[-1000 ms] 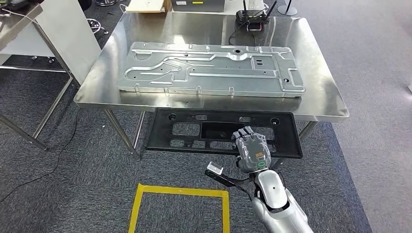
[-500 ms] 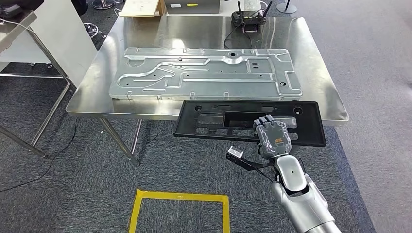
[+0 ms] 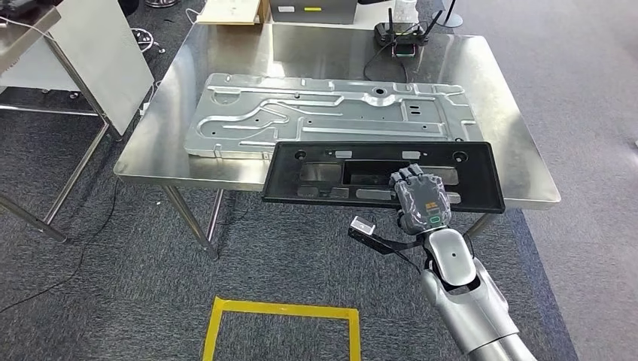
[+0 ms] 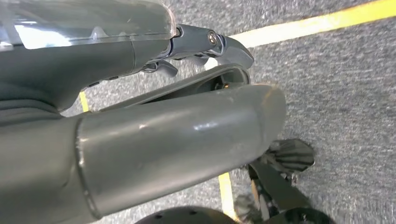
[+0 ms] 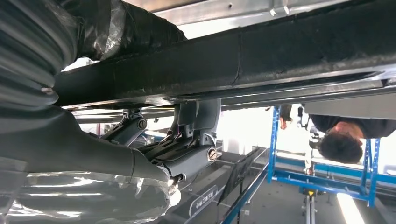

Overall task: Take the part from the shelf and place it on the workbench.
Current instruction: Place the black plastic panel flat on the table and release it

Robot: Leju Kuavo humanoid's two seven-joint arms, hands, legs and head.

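The right robot hand point(image 3: 421, 199) grips the near long edge of the black plastic part point(image 3: 380, 174), its grey back turned up and its fingers point(image 3: 406, 177) curled over the panel's top face; in the right wrist view the same robot hand's thumb sits under the part point(image 5: 261, 56), pressing up against its underside, so the panel is clamped between thumb and fingers. The part is a long flat black frame with cut-outs, held roughly level and lengthwise along the front of the worktop point(image 3: 519, 143); its far edge overlaps the worktop's near rim while the gripped edge juts out over the grey carpet point(image 3: 113, 301), and whether it touches the steel surface or hangs just above it cannot be told. Just beyond it lies a large stamped metal panel point(image 3: 331, 113), flat on the worktop, its near edge partly covered by the black part. At the far end of the worktop stands a small black router point(image 3: 406, 37) with antennas and a cable. On the carpet in front of the robot is a yellow tape square point(image 3: 282, 335). The left robot hand point(image 4: 154, 116) hangs over the carpet near a yellow line point(image 4: 327, 21); its fingers lie close together, but whether they are curled or spread cannot be told. In the right wrist view a person point(image 5: 341, 135) stands beside a blue rack point(image 5: 322, 177).
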